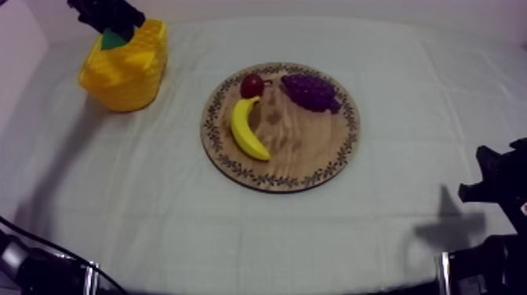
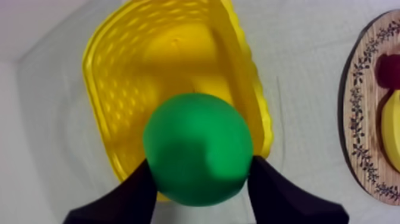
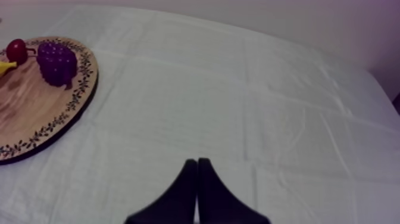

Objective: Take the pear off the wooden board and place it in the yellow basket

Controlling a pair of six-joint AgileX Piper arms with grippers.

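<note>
Pear held over the yellow basket, not yet let go.

Left gripper is clamped on the pear, one black finger on each flank, and hangs above the basket's open mouth. From the top view the green just shows at the basket's rim, at the table's far left. Whether the fruit touches the wall, cannot tell. Wooden board carries a banana, a bunch of grapes and a small red fruit, so pick-up and carry look done. What seems left: lower a little, part the fingers, draw the arm clear. Right gripper has its fingers pressed together in a narrow wedge, holding nothing, over bare cloth, well apart from the board.
</note>
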